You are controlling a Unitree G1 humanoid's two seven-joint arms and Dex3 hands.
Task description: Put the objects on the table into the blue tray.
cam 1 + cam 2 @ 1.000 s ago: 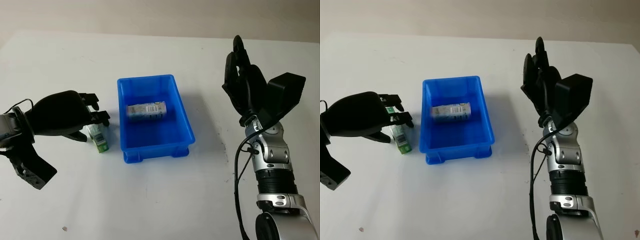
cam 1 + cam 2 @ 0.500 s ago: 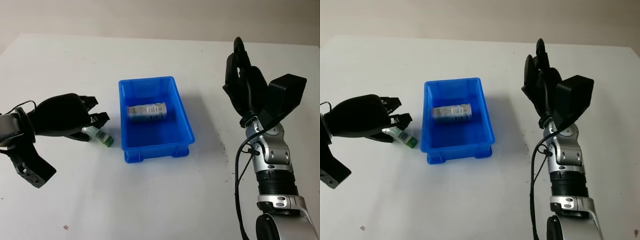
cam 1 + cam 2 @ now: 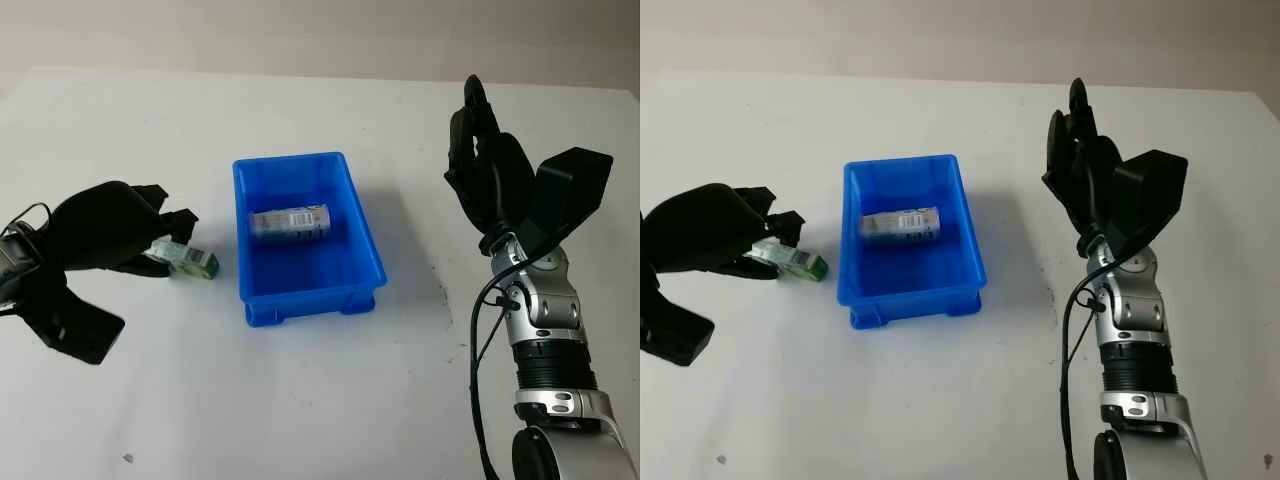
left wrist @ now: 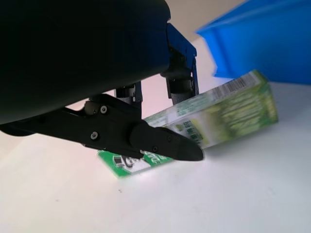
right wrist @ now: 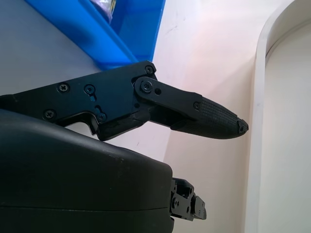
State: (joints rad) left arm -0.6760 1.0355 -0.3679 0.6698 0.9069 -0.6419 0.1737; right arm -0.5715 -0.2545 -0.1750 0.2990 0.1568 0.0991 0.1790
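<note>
A green and white carton [image 3: 192, 261] lies on its side on the white table, just left of the blue tray [image 3: 315, 298]. My left hand [image 3: 172, 242] is curled over the carton's left end. In the left wrist view the thumb [image 4: 165, 143] crosses the front of the carton [image 4: 228, 114] and the fingers [image 4: 180, 87] stand behind it. The carton's other end sticks out toward the tray [image 4: 262, 39]. A silver labelled can [image 3: 290, 222] lies inside the tray. My right hand [image 3: 485, 165] is open, raised in the air to the right of the tray.
The white table [image 3: 300, 400] runs wide in front of the tray and between the tray and my right arm. A small dark speck [image 3: 127, 458] lies near the front left. The tray's corner [image 5: 97, 43] sits to the left of my right hand.
The carton already lay flat a second ago; it has turned and its end now points toward the tray. My left hand has drawn back to the left and closed over it. The right hand has not moved.
</note>
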